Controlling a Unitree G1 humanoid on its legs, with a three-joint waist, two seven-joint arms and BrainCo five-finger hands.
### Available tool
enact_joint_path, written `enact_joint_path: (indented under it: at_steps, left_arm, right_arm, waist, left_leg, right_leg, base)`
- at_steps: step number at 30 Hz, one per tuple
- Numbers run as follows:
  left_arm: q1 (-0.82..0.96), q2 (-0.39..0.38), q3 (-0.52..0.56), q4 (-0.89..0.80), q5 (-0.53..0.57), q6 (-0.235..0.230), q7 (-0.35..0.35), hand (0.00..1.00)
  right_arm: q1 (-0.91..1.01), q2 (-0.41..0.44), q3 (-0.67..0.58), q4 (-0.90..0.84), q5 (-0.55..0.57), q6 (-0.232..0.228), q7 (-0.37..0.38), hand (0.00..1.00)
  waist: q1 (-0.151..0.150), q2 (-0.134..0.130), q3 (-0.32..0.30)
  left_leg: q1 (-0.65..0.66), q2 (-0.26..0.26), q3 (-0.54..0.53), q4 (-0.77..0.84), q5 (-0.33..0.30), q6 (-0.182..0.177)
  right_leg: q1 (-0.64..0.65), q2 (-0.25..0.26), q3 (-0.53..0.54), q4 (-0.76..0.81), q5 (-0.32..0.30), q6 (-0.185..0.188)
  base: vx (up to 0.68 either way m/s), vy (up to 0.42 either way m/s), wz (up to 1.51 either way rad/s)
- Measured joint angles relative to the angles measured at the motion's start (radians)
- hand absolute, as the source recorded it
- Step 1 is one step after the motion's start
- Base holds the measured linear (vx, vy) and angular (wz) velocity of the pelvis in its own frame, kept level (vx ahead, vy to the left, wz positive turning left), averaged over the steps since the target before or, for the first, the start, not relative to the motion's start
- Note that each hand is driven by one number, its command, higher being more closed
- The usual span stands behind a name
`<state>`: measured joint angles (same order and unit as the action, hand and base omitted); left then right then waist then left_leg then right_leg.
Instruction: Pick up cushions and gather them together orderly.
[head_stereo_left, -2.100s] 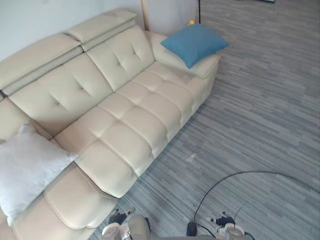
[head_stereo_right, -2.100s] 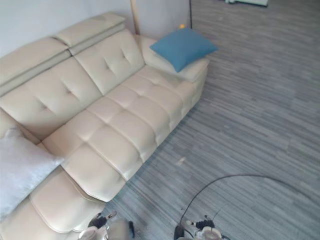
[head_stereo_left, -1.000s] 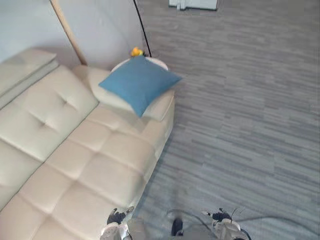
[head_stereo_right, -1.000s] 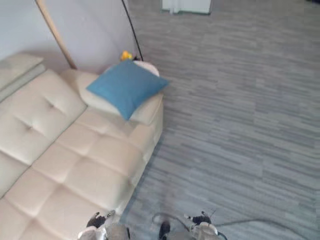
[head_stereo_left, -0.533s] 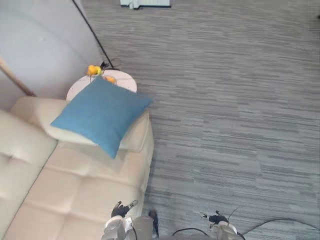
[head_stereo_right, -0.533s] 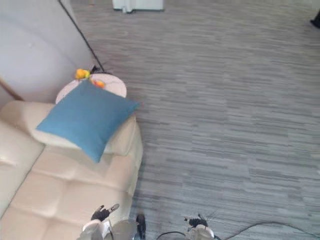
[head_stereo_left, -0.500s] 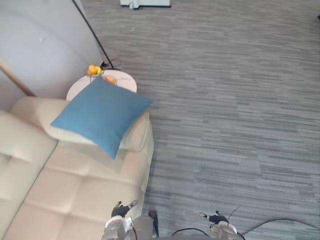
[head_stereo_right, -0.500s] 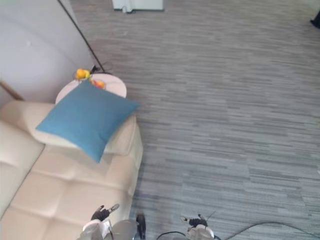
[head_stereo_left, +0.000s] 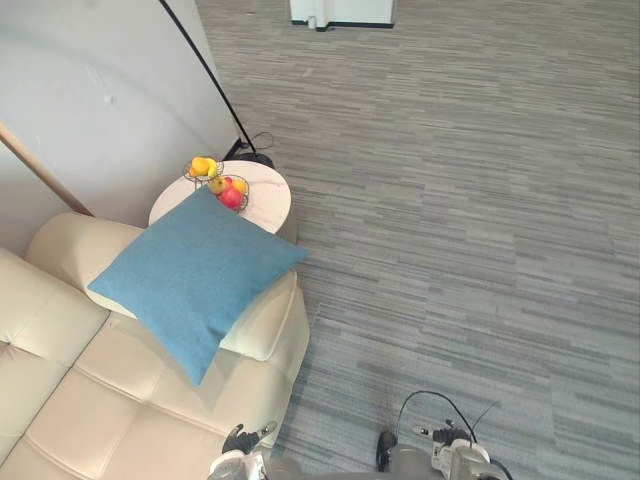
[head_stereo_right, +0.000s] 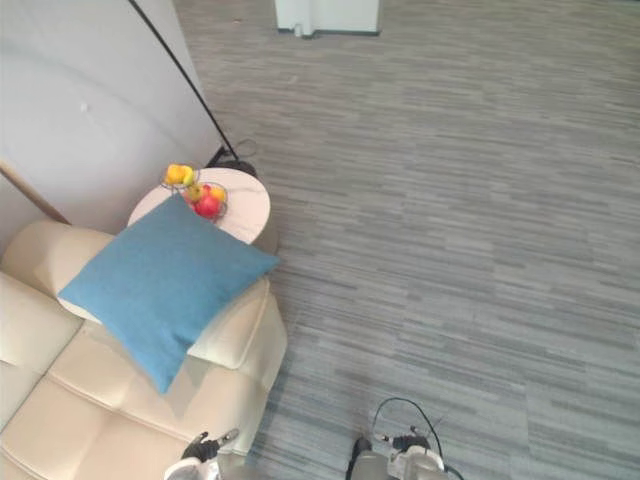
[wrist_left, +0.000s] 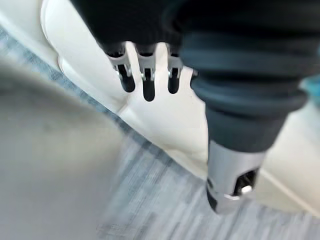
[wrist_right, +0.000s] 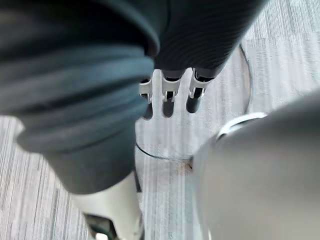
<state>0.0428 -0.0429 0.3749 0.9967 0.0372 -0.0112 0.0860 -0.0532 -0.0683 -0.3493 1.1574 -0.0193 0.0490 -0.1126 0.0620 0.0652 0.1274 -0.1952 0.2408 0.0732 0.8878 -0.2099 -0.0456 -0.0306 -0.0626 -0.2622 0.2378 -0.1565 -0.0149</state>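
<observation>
Grey striped carpet (head_stereo_left: 480, 200) covers most of the room, with a pale wall (head_stereo_left: 100, 90) at the far left. Against that wall stands a cream tufted sofa (head_stereo_left: 60, 400). One blue cushion (head_stereo_left: 190, 280) lies flat across the sofa's armrest, one corner hanging over the seat. Just beyond it is a small round side table (head_stereo_left: 265, 200) carrying a fruit basket (head_stereo_left: 222, 184).

The robot's left hand (wrist_left: 145, 82) hangs low beside the sofa's front edge, fingers straight and relaxed, holding nothing. Its right hand (wrist_right: 170, 97) hangs over the carpet in the same way, fingers loose and empty.

As I judge it, the task is at its start for this cushion: it has not been lifted or touched, and both hands are well apart from it. Reaching, grasping and carrying it to a tidy group are all left to do.
</observation>
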Motion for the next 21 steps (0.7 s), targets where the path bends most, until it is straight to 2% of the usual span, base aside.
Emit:
enact_joint_path:
  at_steps: [3,4,5,6,7,8,9,10,11,12,14,15,16,17,19,21]
  left_arm:
    - [0.0,0.004,-0.007,-0.007,-0.001,-0.013,-0.001,0.0]
    - [-0.001,0.008,-0.022,-0.006,-0.001,-0.018,-0.001,0.0]
    - [-0.003,0.009,-0.03,-0.002,0.0,-0.02,-0.001,0.0]
    - [-0.006,0.015,-0.045,0.002,0.001,-0.019,-0.002,0.0]
    - [-0.012,0.029,-0.058,0.016,0.001,-0.02,-0.001,0.0]
    - [-0.018,0.035,-0.069,0.024,0.0,-0.019,-0.001,0.0]
    - [-0.02,0.04,-0.072,0.025,0.0,-0.02,0.001,0.0]
    - [-0.02,0.052,-0.075,0.026,-0.002,-0.021,0.002,0.0]
    - [-0.019,0.058,-0.082,0.04,-0.001,-0.02,0.002,0.0]
    - [-0.016,0.056,-0.084,0.048,-0.001,-0.02,0.003,0.0]
    - [-0.003,0.049,-0.095,0.067,-0.001,-0.02,0.003,0.0]
    - [-0.002,0.051,-0.105,0.072,-0.001,-0.02,0.003,0.0]
    - [-0.004,0.054,-0.128,0.074,-0.001,-0.02,0.004,0.0]
    - [-0.002,0.063,-0.143,0.078,-0.001,-0.018,0.004,0.0]
    - [-0.005,0.065,-0.143,0.077,-0.002,-0.018,0.007,0.0]
    - [-0.009,0.064,-0.136,0.077,-0.001,-0.015,0.011,0.0]
  right_arm:
    - [0.004,0.005,0.0,0.001,0.0,-0.003,-0.007,0.0]
    - [0.001,0.006,0.002,0.001,-0.001,-0.008,-0.007,0.0]
    - [-0.001,0.007,0.002,0.001,-0.001,-0.011,-0.008,0.0]
    - [0.007,0.008,-0.002,0.001,-0.001,-0.012,-0.009,0.0]
    - [0.016,0.008,-0.01,0.001,-0.002,-0.012,-0.011,0.0]
    - [0.038,0.017,-0.015,0.001,-0.002,-0.013,-0.012,0.0]
    - [0.041,0.021,-0.021,0.001,-0.002,-0.013,-0.012,0.0]
    - [0.039,0.026,-0.022,0.001,-0.002,-0.013,-0.012,0.0]
    - [0.031,0.026,-0.022,0.001,-0.003,-0.013,-0.012,0.0]
    - [0.031,0.025,-0.022,0.0,-0.003,-0.014,-0.011,0.0]
    - [0.033,0.019,-0.023,-0.003,-0.013,-0.023,-0.008,0.0]
    - [0.033,0.019,-0.023,-0.004,-0.018,-0.023,-0.007,0.0]
    - [0.039,0.012,-0.024,-0.003,-0.02,-0.024,-0.006,0.0]
    - [0.039,0.013,-0.022,-0.005,-0.021,-0.03,-0.003,0.0]
    - [0.035,0.011,-0.02,-0.006,-0.021,-0.032,-0.001,0.0]
    - [0.033,0.008,-0.006,-0.009,-0.019,-0.036,0.003,0.0]
  waist:
    - [0.005,-0.013,0.001]
    - [0.005,-0.012,0.001]
    - [0.004,-0.01,0.0]
    - [0.001,-0.008,0.001]
    - [-0.006,-0.013,-0.003]
    - [-0.009,-0.034,-0.003]
    - [-0.001,-0.043,-0.003]
    - [0.011,-0.049,-0.003]
    - [0.008,-0.047,-0.003]
    - [0.004,-0.043,-0.005]
    - [-0.007,-0.028,-0.017]
    - [-0.007,-0.024,-0.018]
    - [-0.015,-0.023,-0.016]
    - [-0.024,-0.024,-0.017]
    - [-0.024,-0.024,-0.017]
    - [-0.026,-0.021,-0.014]
  left_leg:
    - [-0.037,-0.012,0.092,-0.078,-0.035,-0.016]
    - [-0.043,-0.026,0.134,-0.211,-0.029,-0.014]
    - [-0.045,-0.022,0.181,-0.318,0.012,-0.004]
    - [-0.048,-0.017,0.268,-0.435,0.086,0.014]
    - [-0.034,-0.031,0.335,-0.466,0.088,0.018]
    - [-0.008,-0.054,0.39,-0.513,0.098,0.034]
    - [0.002,-0.066,0.408,-0.538,0.101,0.039]
    - [0.015,-0.086,0.401,-0.564,0.102,0.041]
    - [0.066,-0.125,0.381,-0.625,0.108,0.051]
    - [0.098,-0.14,0.376,-0.661,0.113,0.057]
    - [0.189,-0.183,0.326,-0.74,0.11,0.069]
    - [0.213,-0.192,0.309,-0.75,0.106,0.075]
    - [0.235,-0.203,0.266,-0.76,0.096,0.09]
    - [0.241,-0.207,0.227,-0.769,0.09,0.098]
    - [0.257,-0.208,0.168,-0.794,0.084,0.105]
    - [0.277,-0.204,0.103,-0.814,0.084,0.1]
  right_leg:
    - [0.09,-0.009,-0.052,-0.083,0.005,0.007]
    - [0.118,-0.011,-0.078,-0.105,0.007,0.011]
    - [0.124,-0.012,-0.107,-0.109,0.007,0.012]
    - [0.142,-0.016,-0.151,-0.11,-0.002,0.027]
    - [0.161,-0.029,-0.185,-0.115,-0.005,0.041]
    - [0.175,-0.046,-0.217,-0.121,0.004,0.057]
    - [0.178,-0.053,-0.219,-0.119,0.007,0.06]
    - [0.182,-0.063,-0.219,-0.113,0.016,0.075]
    - [0.194,-0.088,-0.217,-0.063,0.028,0.091]
    - [0.195,-0.102,-0.217,-0.017,0.029,0.092]
    - [0.161,-0.167,-0.211,0.221,0.052,0.114]
    - [0.133,-0.191,-0.2,0.313,0.074,0.103]
    - [0.09,-0.21,-0.165,0.441,0.061,0.086]
    - [0.05,-0.197,-0.131,0.49,-0.006,0.089]
    - [-0.007,-0.159,-0.093,0.476,-0.068,0.088]
    - [-0.078,-0.102,-0.017,0.364,-0.087,0.096]
  base:
    - [0.24,-0.074,0.55]
    - [0.27,0.032,0.44]
    - [0.34,0.07,0.76]
    - [0.27,0.085,0.99]
    - [0.26,0.113,1.34]
    - [0.26,0.14,1.06]
    - [0.25,0.149,0.74]
    - [0.28,0.184,0.47]
    - [0.22,0.152,0.45]
    - [0.25,0.183,0.58]
    - [0.19,0.123,0.67]
    - [0.21,0.089,0.83]
    - [0.22,0.067,1.01]
    - [0.2,0.016,1.06]
    - [0.16,-0.013,0.91]
    - [0.18,-0.069,0.96]
